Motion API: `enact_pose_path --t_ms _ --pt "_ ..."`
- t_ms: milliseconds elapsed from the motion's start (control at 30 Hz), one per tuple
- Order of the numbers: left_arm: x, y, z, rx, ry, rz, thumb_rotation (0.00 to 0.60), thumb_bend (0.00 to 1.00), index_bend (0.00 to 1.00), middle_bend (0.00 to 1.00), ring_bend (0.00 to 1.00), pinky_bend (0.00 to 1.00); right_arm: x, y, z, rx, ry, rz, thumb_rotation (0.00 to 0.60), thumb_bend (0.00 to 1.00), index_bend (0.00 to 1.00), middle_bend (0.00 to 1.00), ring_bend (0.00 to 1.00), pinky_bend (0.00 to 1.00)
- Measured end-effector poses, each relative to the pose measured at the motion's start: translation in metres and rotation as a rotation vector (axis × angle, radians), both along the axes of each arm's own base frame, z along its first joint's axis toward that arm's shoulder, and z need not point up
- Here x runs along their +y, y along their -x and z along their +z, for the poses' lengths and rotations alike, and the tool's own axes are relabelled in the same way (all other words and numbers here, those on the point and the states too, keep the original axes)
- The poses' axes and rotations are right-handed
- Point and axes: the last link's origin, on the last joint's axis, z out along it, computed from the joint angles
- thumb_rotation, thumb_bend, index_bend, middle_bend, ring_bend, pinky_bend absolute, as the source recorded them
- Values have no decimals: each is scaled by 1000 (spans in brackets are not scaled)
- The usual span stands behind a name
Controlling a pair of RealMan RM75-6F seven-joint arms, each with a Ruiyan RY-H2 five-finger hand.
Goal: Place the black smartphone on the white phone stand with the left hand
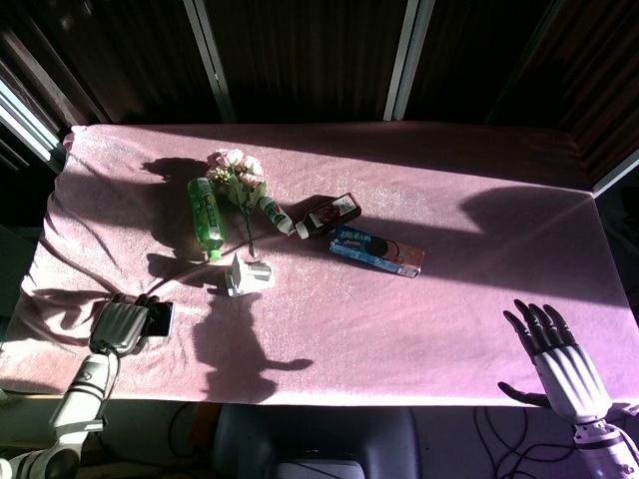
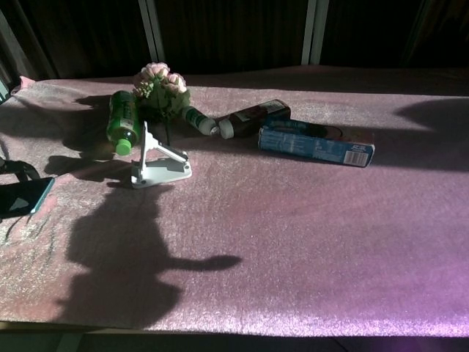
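The black smartphone (image 1: 160,319) is near the table's front left edge, and my left hand (image 1: 120,325) covers its left part and grips it. In the chest view the smartphone (image 2: 26,196) shows at the far left, tilted and raised a little off the cloth, with dark fingers (image 2: 20,170) just above it. The white phone stand (image 1: 248,274) stands empty to the right and further back, also visible as the stand (image 2: 157,165) in the chest view. My right hand (image 1: 559,361) hovers off the front right corner with its fingers spread and holds nothing.
Behind the stand lie a green bottle (image 1: 206,216), a pink flower bunch (image 1: 236,168), a small white-green tube (image 1: 272,214), a brown bottle (image 1: 329,214) and a blue box (image 1: 377,250). The pink cloth (image 1: 419,319) covers the table; strong shadows cross it.
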Motion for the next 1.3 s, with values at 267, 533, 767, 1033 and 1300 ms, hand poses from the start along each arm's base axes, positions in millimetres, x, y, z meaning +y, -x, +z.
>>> enact_pose_path --t_ms 267,533,767,1033,1300 --pt "-3 0 29 -274 -156 -10 600 410 849 1000 704 208 0 0 0 1 0 1 600 241 0 0 0 0" --pt "-1 -13 45 -779 -254 97 600 441 858 1000 726 252 0 -1 -1 -1 -7 3 600 241 0 0 0 0" --pt "14 -52 45 -1203 -221 226 600 447 858 1000 725 253 -1 0 0 -4 -13 4 600 241 0 0 0 0" --pt "42 -74 16 -1297 -177 245 600 447 857 1000 726 229 0 0 2 -11 -11 3 600 241 0 0 0 0" --pt "61 -77 -16 -1339 -218 235 600 446 860 1000 725 208 -1 2 4 -10 -5 -6 600 241 0 0 0 0"
